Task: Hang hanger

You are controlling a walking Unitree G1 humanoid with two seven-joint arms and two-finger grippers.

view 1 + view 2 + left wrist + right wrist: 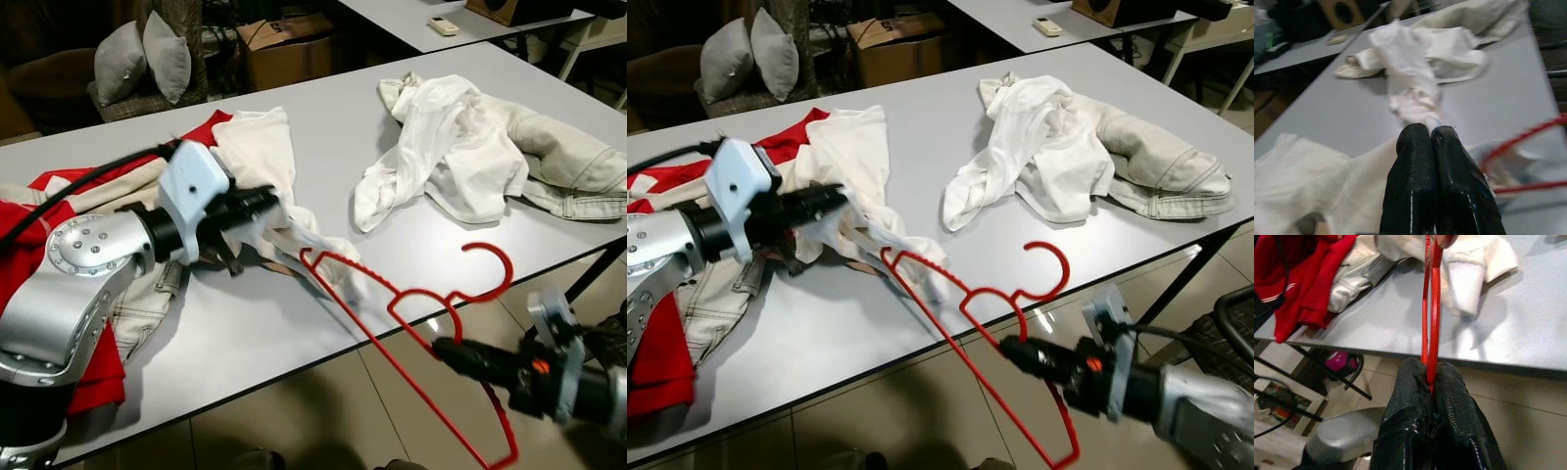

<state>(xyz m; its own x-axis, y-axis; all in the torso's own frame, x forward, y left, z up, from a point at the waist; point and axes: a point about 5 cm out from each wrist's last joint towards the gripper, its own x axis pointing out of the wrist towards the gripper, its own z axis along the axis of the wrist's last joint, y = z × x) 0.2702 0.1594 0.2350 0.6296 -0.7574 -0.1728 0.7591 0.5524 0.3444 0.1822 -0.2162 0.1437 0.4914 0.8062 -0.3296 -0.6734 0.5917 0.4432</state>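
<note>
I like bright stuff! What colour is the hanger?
The hanger is red, clearest in the left eye view.

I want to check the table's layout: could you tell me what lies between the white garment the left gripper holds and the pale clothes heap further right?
Bare grey table, as the left eye view shows, separates the white garment from the pale heap.

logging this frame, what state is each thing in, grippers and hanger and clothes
left gripper: shut on white shirt
right gripper: shut on red plastic hanger
red plastic hanger: held tilted past the table edge, one end in front of the shirt
white shirt: crumpled, partly lifted
white and beige clothes pile: heaped on grey table
</note>
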